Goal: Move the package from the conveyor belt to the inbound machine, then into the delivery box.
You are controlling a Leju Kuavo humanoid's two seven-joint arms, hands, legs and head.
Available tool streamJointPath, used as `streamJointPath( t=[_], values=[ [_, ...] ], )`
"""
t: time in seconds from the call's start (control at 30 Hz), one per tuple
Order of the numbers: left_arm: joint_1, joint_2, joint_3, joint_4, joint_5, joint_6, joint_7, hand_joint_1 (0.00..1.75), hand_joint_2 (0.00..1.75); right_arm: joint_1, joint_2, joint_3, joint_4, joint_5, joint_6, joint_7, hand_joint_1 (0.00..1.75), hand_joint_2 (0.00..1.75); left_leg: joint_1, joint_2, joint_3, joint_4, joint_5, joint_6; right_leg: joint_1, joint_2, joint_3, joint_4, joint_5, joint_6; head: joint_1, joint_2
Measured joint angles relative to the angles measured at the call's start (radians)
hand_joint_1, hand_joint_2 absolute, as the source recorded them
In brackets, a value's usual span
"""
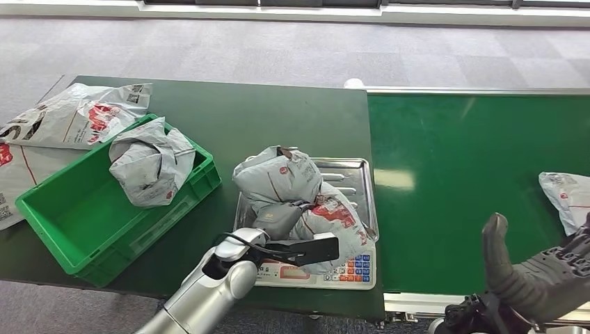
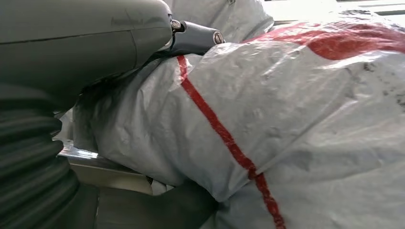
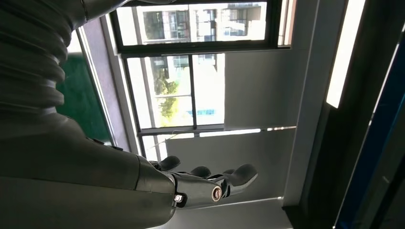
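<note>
Item: grey package (image 1: 299, 198), red-printed, lying on the inbound machine's steel tray (image 1: 355, 169). Long axis runs from the tray's far left corner toward the keypad (image 1: 357, 267) at near right.

My left hand (image 1: 282, 224) grips its near side, fingers over the top.

My right hand (image 1: 539, 268) hangs beside the conveyor belt (image 1: 459, 174), fingers apart, holding nothing.

Green delivery box (image 1: 83, 229): one crumpled grey bag (image 1: 149, 163).

Belt, right edge: another bag (image 1: 565, 198).
</note>
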Motion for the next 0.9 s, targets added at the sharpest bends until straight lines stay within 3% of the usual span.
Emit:
streamJointPath(
  t=[0.2, 0.43, 0.57, 0.9],
  values=[
    [-0.051, -0.040, -0.030, 0.106, -0.047, -0.007, 0.019, 1.75, 1.75, 0.002, 0.022, -0.011, -0.006, -0.003, 0.000, 0.000, 0.00, 1.75, -0.001, -0.005, 0.011, 0.000, -0.014, 0.005, -0.002, -0.006, 0.022, -0.001, -0.016, 0.001, 0.000, 0.000],
    [-0.057, -0.058, -0.014, 0.102, -0.011, 0.030, 0.007, 1.73, 1.75, 0.003, 0.044, -0.026, -0.025, 0.020, 0.001, 0.000, 0.00, 1.75, -0.003, -0.004, 0.018, 0.000, -0.011, 0.006, -0.004, -0.006, 0.026, -0.001, -0.013, 0.002, 0.000, 0.000],
    [-0.048, -0.053, 0.074, -0.024, 0.131, 0.002, -0.009, 0.00, 1.75, 0.012, 0.061, -0.059, -0.056, 0.023, 0.001, 0.000, 0.00, 1.75, -0.004, 0.000, 0.012, 0.002, 0.002, 0.004, -0.004, -0.001, 0.012, 0.000, 0.003, 0.003, 0.000, 0.000],
    [-0.031, -0.012, 0.138, -0.151, 0.154, -0.041, 0.007, 0.00, 1.75, 0.018, 0.065, -0.082, -0.063, 0.021, 0.001, 0.000, 0.00, 1.75, -0.003, 0.000, -0.002, 0.001, 0.002, 0.004, -0.003, 0.001, -0.002, 0.000, 0.003, 0.003, 0.000, 0.000]
  ],
)
